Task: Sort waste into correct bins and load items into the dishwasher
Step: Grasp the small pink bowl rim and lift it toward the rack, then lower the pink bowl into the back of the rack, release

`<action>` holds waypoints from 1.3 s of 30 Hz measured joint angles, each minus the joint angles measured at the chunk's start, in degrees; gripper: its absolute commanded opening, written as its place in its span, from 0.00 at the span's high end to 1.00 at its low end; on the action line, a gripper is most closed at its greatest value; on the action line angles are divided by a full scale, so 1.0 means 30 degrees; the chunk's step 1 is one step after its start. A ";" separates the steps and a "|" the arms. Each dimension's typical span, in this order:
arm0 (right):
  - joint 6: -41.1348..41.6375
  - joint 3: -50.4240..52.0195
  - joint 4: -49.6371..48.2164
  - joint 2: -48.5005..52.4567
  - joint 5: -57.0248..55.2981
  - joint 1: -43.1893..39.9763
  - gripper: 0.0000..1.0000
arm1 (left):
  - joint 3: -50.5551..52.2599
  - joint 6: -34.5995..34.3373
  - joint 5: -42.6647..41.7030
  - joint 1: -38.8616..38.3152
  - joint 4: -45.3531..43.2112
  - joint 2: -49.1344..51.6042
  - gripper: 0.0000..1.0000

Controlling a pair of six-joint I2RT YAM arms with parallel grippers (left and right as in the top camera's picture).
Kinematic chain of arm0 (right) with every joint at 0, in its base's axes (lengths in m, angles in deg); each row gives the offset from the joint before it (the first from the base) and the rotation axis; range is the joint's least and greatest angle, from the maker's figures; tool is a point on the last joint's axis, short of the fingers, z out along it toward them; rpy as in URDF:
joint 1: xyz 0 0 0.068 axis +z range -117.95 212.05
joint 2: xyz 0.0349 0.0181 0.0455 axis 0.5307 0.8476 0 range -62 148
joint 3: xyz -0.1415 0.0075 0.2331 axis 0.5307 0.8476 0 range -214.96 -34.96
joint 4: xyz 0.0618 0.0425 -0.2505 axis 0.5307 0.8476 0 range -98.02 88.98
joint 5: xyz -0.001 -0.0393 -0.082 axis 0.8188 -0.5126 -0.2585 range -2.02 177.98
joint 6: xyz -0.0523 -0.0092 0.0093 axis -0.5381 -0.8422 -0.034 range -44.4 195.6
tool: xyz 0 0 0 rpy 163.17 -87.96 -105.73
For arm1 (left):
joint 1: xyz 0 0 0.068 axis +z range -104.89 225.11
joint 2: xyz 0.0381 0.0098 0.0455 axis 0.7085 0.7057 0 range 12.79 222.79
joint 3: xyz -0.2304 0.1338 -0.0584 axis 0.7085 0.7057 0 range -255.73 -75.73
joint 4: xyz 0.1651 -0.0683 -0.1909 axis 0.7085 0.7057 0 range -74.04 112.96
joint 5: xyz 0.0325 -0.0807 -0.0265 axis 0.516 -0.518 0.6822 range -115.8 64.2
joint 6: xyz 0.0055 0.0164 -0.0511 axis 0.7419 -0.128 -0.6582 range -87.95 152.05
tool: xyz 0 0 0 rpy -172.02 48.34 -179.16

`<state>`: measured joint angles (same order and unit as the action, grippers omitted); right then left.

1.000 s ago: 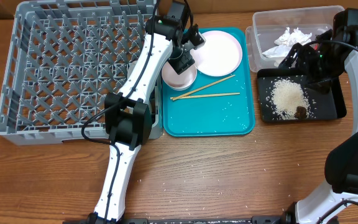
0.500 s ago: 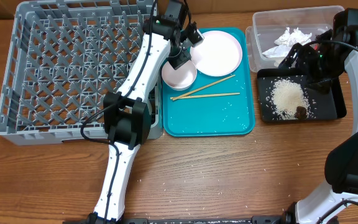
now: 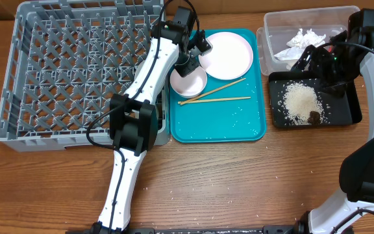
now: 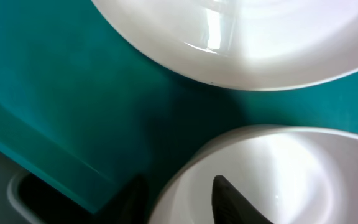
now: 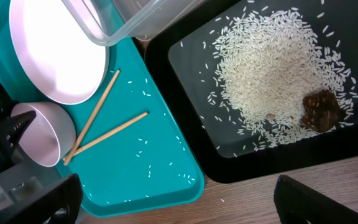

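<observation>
My left gripper point(image 3: 190, 63) is on the far rim of a white-pink bowl point(image 3: 189, 82) on the teal tray; in the left wrist view its fingers point(image 4: 179, 200) straddle the bowl's wall point(image 4: 278, 174), one inside, one outside. The round plate point(image 3: 226, 54) lies just behind the bowl, and two chopsticks point(image 3: 216, 95) lie to its right. My right gripper point(image 3: 321, 71) hangs wide open and empty point(image 5: 179, 205) over the black tray point(image 3: 349, 114), which holds rice point(image 3: 300, 101) and a brown lump point(image 3: 313, 117). A crumpled napkin point(image 3: 305, 39) lies in the clear tub point(image 3: 274, 29). Something red also shows in the tub.
The grey dish rack point(image 3: 76, 71) stands at the left against the teal tray point(image 3: 239, 127). Loose rice grains dot the teal tray point(image 5: 148, 158). Bare wooden table lies in front of all the containers.
My left gripper has shifted slightly over the bowl's rim, and the bowl has slid a little to the right and forward. The right arm has not moved.
</observation>
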<state>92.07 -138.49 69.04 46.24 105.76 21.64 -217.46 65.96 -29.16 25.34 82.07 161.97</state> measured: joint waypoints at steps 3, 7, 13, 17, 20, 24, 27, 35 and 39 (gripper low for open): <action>0.0000 0.0000 0.0007 0.0000 0.0007 0.0000 0.00 | 0.0000 0.0219 -0.0036 0.0000 -0.0015 0.0000 0.96; 0.0000 0.0000 0.0007 0.0000 0.0015 0.0000 0.00 | 0.0000 0.0189 -0.0102 0.0000 -0.0044 0.0000 0.96; 0.0000 0.0000 0.0000 0.0000 0.0000 0.0000 0.00 | -0.0240 -0.0401 0.0124 0.0000 0.0539 -0.0007 0.96; 0.0000 0.0000 0.0000 0.0000 0.0007 0.0000 0.00 | -0.0831 -0.1188 0.0415 0.0000 0.0838 -0.0678 0.96; -0.0007 0.0000 0.0007 0.0000 0.0015 0.0000 0.00 | -0.1013 -0.2266 0.1443 0.0000 0.0073 -0.2237 0.96; 0.0000 0.0000 0.0015 0.0000 0.0007 0.0000 0.00 | -0.1486 -0.4488 0.5311 0.0000 -0.1479 -0.4510 0.96; 0.0000 0.0000 0.0007 0.0000 0.0007 0.0000 0.00 | -0.1982 -0.6732 1.1366 0.0000 -0.2412 -0.5632 0.96; 0.0000 0.0000 0.0007 0.0000 0.0000 0.0000 0.00 | -0.1989 -0.8633 2.2112 0.0335 -0.2914 -0.3920 0.96; -0.0007 0.0000 0.0007 0.0000 0.0000 0.0000 0.00 | -0.1974 -0.8779 2.3686 0.0568 -0.2907 -0.2382 0.96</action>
<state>92.05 -138.49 69.06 46.24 105.76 21.64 -223.38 39.62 41.90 27.05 73.34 154.83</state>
